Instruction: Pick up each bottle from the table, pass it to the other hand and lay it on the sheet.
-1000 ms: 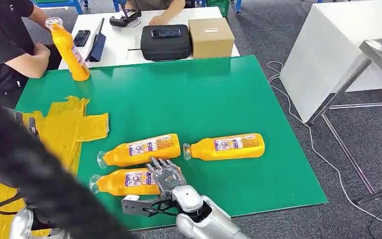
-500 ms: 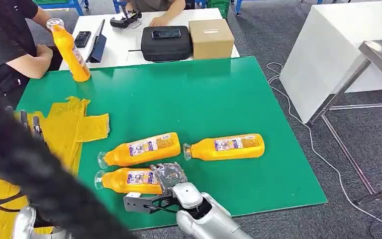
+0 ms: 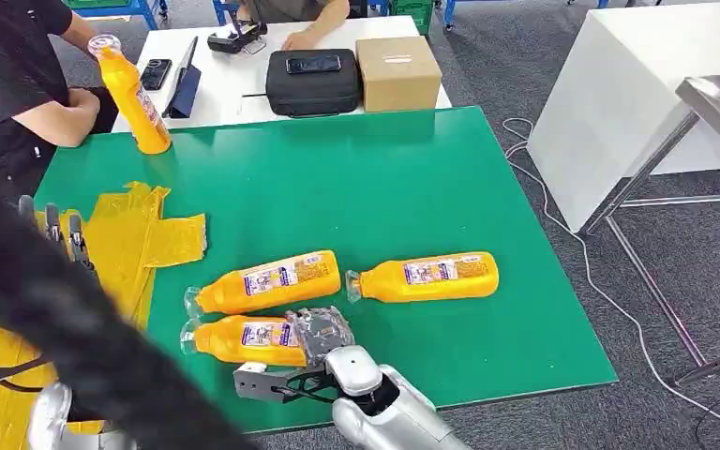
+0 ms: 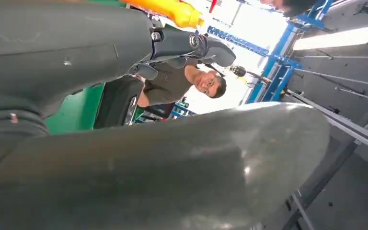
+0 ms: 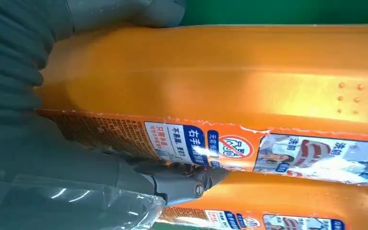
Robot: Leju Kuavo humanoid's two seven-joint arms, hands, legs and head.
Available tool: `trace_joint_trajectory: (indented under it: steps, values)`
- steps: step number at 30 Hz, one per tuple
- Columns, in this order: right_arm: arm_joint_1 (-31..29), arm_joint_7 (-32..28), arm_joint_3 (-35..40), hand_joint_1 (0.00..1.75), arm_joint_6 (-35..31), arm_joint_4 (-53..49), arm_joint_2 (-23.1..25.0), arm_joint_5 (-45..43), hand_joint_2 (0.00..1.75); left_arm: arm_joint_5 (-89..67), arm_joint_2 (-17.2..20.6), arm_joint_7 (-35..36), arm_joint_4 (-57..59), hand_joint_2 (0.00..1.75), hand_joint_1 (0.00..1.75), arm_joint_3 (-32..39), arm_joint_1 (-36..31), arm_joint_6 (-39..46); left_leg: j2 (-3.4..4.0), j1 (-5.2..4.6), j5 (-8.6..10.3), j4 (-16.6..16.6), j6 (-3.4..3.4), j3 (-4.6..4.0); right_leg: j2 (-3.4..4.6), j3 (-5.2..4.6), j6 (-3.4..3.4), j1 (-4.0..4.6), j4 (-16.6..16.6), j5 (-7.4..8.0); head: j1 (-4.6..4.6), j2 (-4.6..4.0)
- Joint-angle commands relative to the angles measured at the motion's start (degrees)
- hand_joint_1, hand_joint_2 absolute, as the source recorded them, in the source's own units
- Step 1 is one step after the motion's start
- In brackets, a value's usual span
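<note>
Three orange bottles lie on the green table [image 3: 412,178]. My right hand [image 3: 320,334] grips the nearest bottle [image 3: 244,339] at its base end, which still rests on the table. In the right wrist view the thumb [image 5: 124,10] and a finger [image 5: 184,181] wrap around this bottle [image 5: 230,81]. A second bottle [image 3: 267,281] lies just behind it and a third bottle [image 3: 427,276] to the right. My left hand [image 3: 56,230] hovers over the yellow sheet [image 3: 145,244] at the left, its fingers [image 4: 191,44] straight and apart, holding nothing.
A person at the back left sits beside a fourth orange bottle [image 3: 131,94] upright on the table corner. Behind stands a white table with a black case [image 3: 312,80], a cardboard box [image 3: 397,70] and phones. A cable [image 3: 572,244] runs along the floor on the right.
My right hand's fingers have curled from spread to closed around the nearest bottle, which shifted slightly right. The left hand's fingers have come further into view over the sheet.
</note>
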Motion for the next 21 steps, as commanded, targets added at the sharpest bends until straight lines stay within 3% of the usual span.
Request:
trace_joint_trajectory:
  steps: [1,9,21]
  values:
    - [10.01,-2.85,-8.05,1.75,-3.90,-11.73,-4.44,-12.26,1.75,-0.21,1.80,1.59,0.98,0.00,0.00,-0.25,3.25,0.59,-0.21,0.03,0.04,-0.15,-0.04,0.10,-0.27,0.19,0.00,0.03,-0.19,-0.01,0.02,0.00]
    - [11.44,-2.97,-4.44,1.75,-3.44,-14.25,-4.77,-15.77,1.75,0.16,1.72,2.55,-2.66,0.00,0.00,0.76,7.15,1.21,-0.05,0.02,-0.07,-0.09,0.00,0.01,-0.09,0.08,-0.02,0.02,-0.10,-0.03,0.02,0.00]
    - [11.43,-2.96,-4.42,1.75,-3.56,-15.01,-4.76,-15.82,1.75,0.17,1.53,2.42,-2.22,0.00,0.00,1.54,7.23,1.24,-0.03,0.04,-0.12,-0.08,-0.06,-0.07,-0.07,0.00,0.00,0.09,-0.10,-0.02,0.02,0.00]
